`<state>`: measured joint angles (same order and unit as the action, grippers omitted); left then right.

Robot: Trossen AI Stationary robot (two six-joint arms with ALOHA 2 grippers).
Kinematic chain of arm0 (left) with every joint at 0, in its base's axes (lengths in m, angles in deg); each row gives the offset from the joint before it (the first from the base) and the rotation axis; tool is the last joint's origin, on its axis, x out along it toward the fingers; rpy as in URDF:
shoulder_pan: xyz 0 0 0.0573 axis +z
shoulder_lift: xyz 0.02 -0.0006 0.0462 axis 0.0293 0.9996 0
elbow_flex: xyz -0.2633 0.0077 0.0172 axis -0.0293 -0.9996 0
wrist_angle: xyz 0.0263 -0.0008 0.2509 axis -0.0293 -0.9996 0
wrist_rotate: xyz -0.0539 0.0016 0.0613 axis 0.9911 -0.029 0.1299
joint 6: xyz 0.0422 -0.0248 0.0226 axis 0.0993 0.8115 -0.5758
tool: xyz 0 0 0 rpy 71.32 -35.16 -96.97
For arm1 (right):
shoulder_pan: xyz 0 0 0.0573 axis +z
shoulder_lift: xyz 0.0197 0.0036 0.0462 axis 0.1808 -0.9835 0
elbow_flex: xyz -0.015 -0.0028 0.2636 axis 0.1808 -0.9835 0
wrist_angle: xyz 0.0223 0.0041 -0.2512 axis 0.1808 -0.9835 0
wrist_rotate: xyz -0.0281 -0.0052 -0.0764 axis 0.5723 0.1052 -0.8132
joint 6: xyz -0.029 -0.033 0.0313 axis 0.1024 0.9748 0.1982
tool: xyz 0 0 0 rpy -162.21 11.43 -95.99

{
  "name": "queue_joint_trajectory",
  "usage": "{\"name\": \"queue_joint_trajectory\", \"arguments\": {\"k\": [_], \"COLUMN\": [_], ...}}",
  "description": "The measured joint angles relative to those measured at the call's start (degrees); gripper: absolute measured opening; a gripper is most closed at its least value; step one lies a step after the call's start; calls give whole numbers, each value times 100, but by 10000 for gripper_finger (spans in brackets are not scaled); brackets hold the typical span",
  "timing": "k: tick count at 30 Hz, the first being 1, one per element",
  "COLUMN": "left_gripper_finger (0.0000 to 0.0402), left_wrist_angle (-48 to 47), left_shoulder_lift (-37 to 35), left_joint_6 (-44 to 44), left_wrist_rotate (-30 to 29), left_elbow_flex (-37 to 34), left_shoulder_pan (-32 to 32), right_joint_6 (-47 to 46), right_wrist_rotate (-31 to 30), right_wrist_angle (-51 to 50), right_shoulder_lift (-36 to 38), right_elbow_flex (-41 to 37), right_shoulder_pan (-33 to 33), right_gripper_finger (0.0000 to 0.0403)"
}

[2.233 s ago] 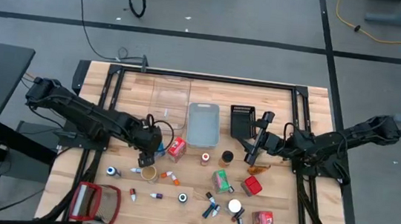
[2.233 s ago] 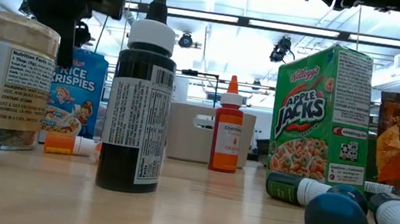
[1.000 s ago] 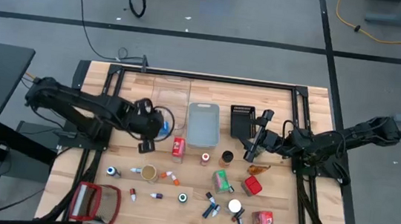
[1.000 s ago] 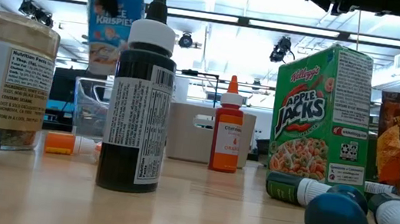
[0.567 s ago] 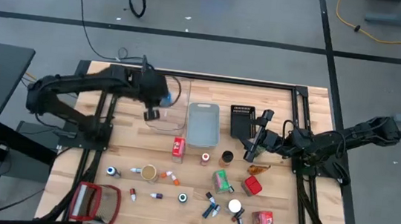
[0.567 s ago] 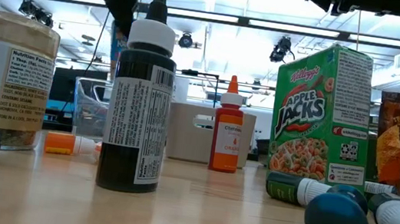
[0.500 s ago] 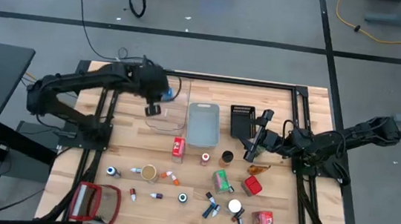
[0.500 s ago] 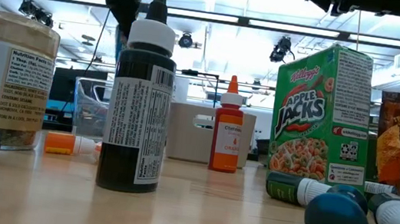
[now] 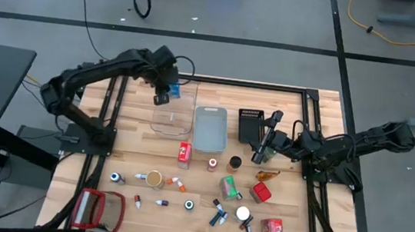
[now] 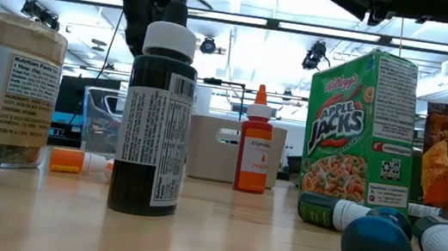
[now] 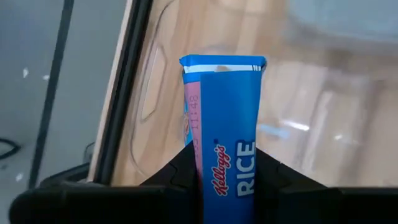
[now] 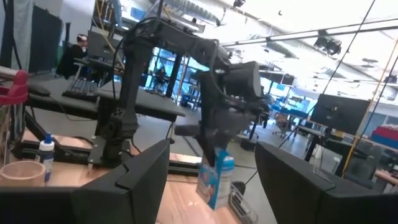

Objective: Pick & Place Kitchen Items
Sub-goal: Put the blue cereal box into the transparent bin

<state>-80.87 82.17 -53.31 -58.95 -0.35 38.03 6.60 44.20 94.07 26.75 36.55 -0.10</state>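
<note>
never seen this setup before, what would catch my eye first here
The left end effector is raised over the far end of the clear bin, shut on a blue Rice Krispies carton. Next comes the scatter of little bottles, jars and cartons on the near half of the table, with the green Apple Jacks box looming in the low view.

carton (image 9: pixel 174 91) above bin (image 9: pixel 171 116), jars (image 9: pixel 154 179) nearer

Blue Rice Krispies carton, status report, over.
Left gripper shut on blue Rice Krispies carton, held over clear bin. Right gripper open, empty, waiting beside black bin. Nothing blocking.
</note>
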Motion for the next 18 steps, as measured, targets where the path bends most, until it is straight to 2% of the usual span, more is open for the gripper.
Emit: {"name": "queue_joint_trajectory", "arguments": {"k": [3,9,18], "left_gripper_finger": [90,90,90], "left_wrist_angle": [145,216,306], "left_shoulder_lift": [318,843,985], "left_joint_6": [15,-1,-192], "left_wrist_rotate": [-329,-344,-360], "left_elbow_flex": [-2,-2,-2], "left_shoulder_pan": [15,89,89], "right_joint_6": [0,-244,-409], "right_wrist_rotate": [0,-2,-1], "right_wrist_angle": [-46,-129,-136], "right_shoulder_lift": [0,0,0], "right_elbow_flex": [0,0,0], "right_shoulder_pan": [-14,-17,-17], "right_gripper_finger": [249,249,249]}}
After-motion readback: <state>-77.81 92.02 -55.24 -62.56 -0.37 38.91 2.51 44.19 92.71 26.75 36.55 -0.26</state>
